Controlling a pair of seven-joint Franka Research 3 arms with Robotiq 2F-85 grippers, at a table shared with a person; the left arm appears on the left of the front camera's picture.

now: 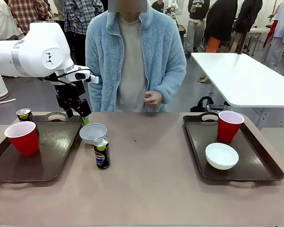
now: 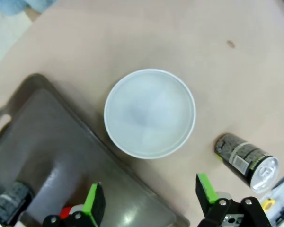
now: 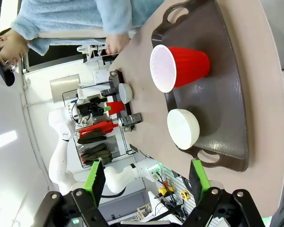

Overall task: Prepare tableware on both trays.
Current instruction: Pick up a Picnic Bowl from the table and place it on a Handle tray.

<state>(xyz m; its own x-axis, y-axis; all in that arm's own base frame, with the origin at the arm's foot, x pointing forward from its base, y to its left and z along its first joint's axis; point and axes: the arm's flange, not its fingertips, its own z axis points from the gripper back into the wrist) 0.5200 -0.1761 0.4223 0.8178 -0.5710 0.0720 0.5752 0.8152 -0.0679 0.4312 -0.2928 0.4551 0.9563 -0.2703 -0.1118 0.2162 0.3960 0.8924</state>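
So the left gripper (image 2: 150, 196) hangs right beside the white bowl (image 1: 93, 132), fingers spread wide with nothing between them, and the bowl sits mouth-up on the table just off the left tray's (image 1: 47, 161) right rim, with the Pepsi can (image 1: 102, 152) upright nearby.

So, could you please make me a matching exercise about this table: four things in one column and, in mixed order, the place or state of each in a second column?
Column A
1. middle Pepsi can
2. white bowl next to a red cup
3. far-left Pepsi can
4. left gripper

Column B
a. on the left tray
b. open, hovering beside a second bowl
c. standing on the bare table
d. on the right tray

Pairs: 1-c, 2-d, 3-a, 4-b.
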